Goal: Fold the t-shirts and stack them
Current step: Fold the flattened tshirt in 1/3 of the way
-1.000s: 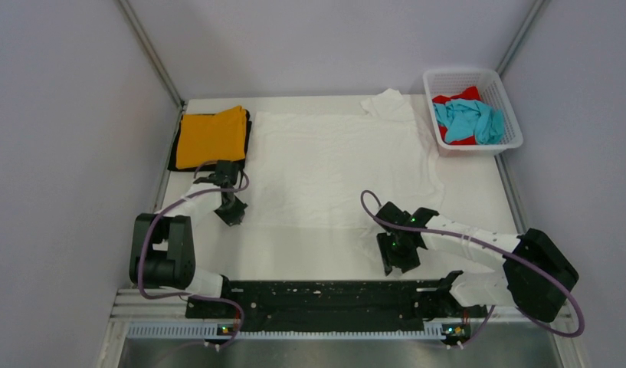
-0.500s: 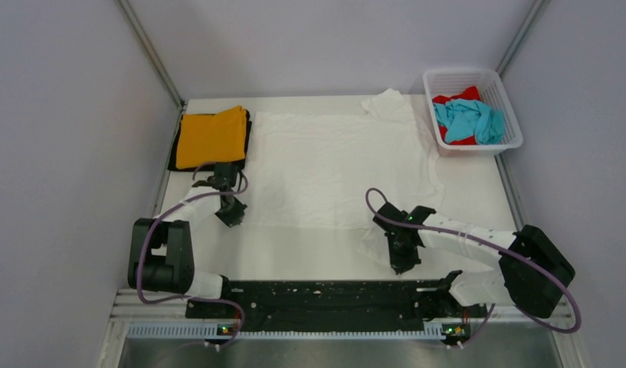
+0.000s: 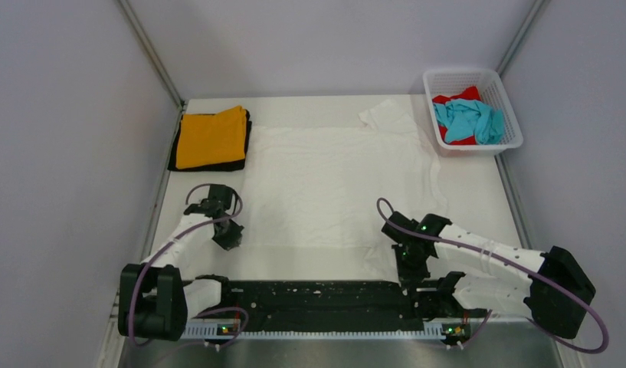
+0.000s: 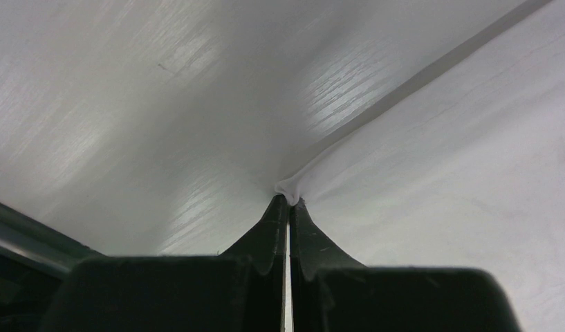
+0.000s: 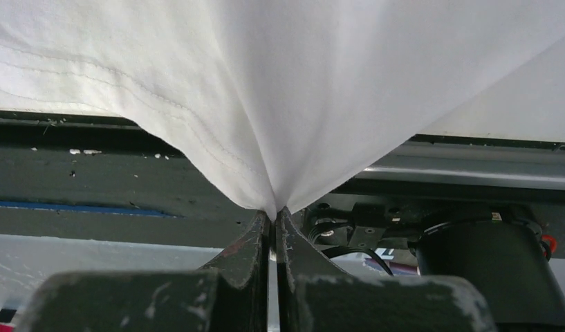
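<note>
The large white t-shirt (image 3: 332, 180) lies spread flat over the middle of the table. My left gripper (image 3: 227, 236) is shut on its near left hem corner (image 4: 288, 188), low at the table. My right gripper (image 3: 414, 270) is shut on its near sleeve, held over the black base rail. The folded orange t-shirt (image 3: 211, 136) lies on the folded black t-shirt (image 3: 210, 164) at the back left. The teal t-shirt (image 3: 470, 119) and the red t-shirt (image 3: 457, 98) lie crumpled in the basket.
The white mesh basket (image 3: 459, 77) stands at the back right corner. The black base rail (image 3: 317, 299) runs along the near edge. Grey walls enclose the table on three sides.
Both grippers have moved toward the near edge with the white t-shirt's hem and near sleeve in them. The whole shirt has slid toward me, away from the back wall.
</note>
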